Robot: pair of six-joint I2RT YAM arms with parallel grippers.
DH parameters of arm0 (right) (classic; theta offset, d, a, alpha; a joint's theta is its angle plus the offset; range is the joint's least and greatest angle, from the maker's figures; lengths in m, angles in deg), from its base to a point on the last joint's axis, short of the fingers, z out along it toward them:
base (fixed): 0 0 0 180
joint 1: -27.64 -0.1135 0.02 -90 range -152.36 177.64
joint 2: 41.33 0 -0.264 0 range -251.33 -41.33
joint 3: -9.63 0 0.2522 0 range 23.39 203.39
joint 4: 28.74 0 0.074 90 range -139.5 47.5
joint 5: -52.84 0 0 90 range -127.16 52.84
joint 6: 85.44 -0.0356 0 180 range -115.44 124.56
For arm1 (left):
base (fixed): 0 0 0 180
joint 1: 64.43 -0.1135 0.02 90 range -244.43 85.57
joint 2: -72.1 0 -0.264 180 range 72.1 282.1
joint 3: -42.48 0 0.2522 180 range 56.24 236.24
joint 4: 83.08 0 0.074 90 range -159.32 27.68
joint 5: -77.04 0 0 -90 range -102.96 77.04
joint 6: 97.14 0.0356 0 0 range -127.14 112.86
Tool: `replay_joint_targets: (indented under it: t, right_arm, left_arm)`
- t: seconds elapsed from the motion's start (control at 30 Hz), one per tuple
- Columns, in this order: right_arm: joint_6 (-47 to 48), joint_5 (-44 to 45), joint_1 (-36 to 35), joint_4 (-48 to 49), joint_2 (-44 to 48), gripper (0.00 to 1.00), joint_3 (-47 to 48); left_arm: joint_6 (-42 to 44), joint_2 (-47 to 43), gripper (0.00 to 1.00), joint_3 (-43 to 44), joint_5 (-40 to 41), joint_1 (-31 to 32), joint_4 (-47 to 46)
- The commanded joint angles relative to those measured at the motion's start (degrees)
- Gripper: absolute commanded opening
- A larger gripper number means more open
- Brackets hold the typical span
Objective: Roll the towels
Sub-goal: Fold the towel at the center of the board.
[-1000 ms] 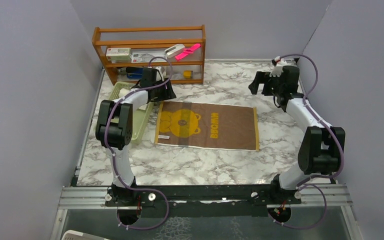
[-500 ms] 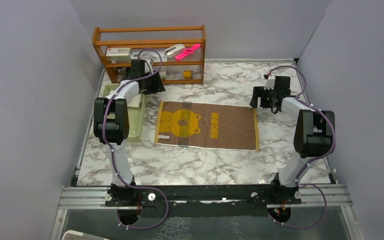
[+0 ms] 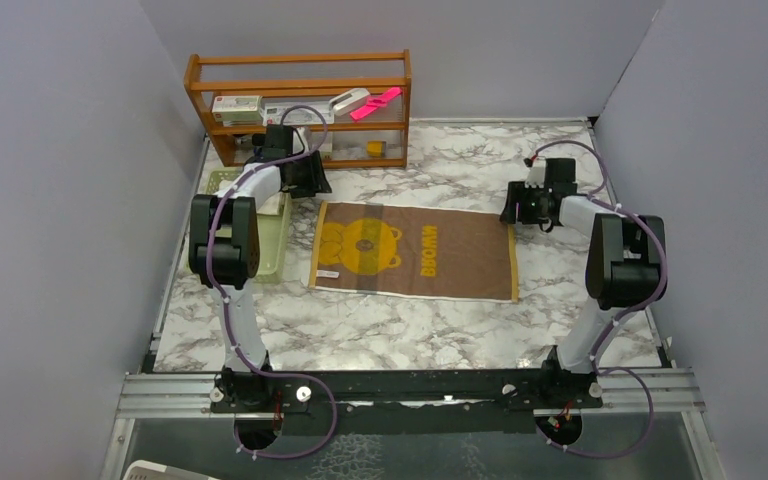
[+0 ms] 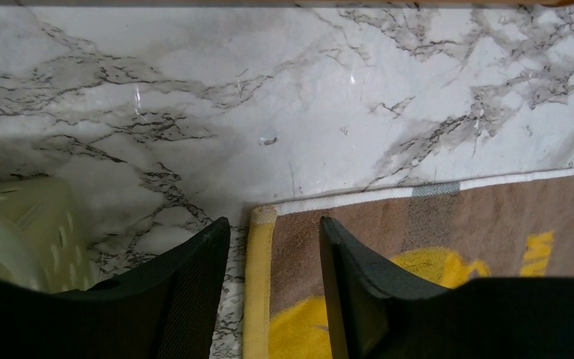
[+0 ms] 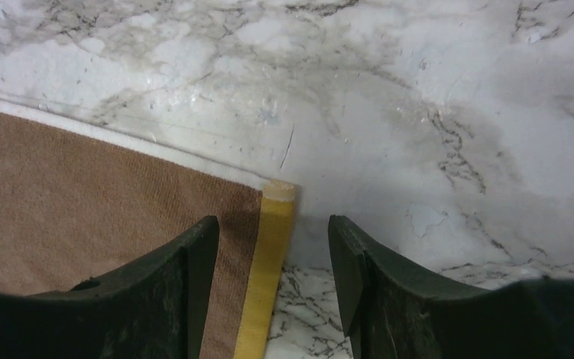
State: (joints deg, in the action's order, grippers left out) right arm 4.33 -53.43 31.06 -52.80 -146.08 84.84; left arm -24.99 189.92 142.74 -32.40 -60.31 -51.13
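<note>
Straddling far corners of towel (image 3: pixel 415 252) w/ L gripper (image 4: pixel 274 224) & R gripper (image 5: pixel 273 222), jaws apart, pinching nothing yet. Lying flat, unrolled; whole roll remaining.

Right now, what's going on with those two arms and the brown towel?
The brown bear towel lies flat and unrolled on the marble table. The left gripper is over its far left corner and the right gripper is over its far right corner. Each has open jaws straddling the towel's yellow edge, with nothing pinched yet. Rolling has not begun.
</note>
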Motion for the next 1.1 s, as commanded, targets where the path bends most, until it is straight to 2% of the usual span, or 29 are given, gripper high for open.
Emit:
replay_joint_targets:
  t: [0.0,0.1,0.23,0.57,0.7,0.8,0.87,0.93,1.07]
  right_arm:
    - [0.5,3.1,-0.6,-2.3,-1.7,0.54,0.8]
    - [1.5,7.0,-2.0,-3.6,-2.6,0.52,1.7]
    - [2.2,12.5,-3.5,-4.7,-3.3,0.43,2.8]
    - [4.3,24.4,-7.6,-6.2,-4.1,0.41,3.9]
    - [4.3,30.9,-9.5,-7.2,-6.3,0.29,4.7]
    - [2.8,31.4,-9.1,-5.0,-6.2,0.23,3.8]
    - [1.6,28.0,-7.3,-4.3,-5.9,0.18,4.0]
    - [1.2,25.0,-5.4,-4.4,-6.3,0.04,5.2]
    - [0.8,24.1,-3.6,-4.4,-7.2,0.01,7.8]
  left_arm:
    - [0.8,-0.3,0.50,-0.6,0.6,1.0,0.6]
    - [0.9,-0.4,0.49,-0.5,0.6,1.3,0.8]
    - [1.1,-0.2,0.49,-0.2,1.0,1.3,1.1]
    - [1.5,-0.4,0.49,-0.1,0.7,1.3,1.7]
    - [1.3,-0.2,0.49,0.4,0.4,1.3,1.8]
    - [1.6,0.3,0.49,0.4,0.6,1.2,1.9]
    - [1.9,0.5,0.49,0.4,0.4,1.2,1.9]
    - [2.4,0.8,0.49,0.6,-0.4,1.2,1.9]
    - [2.8,2.2,0.49,1.8,-2.1,1.2,1.9]
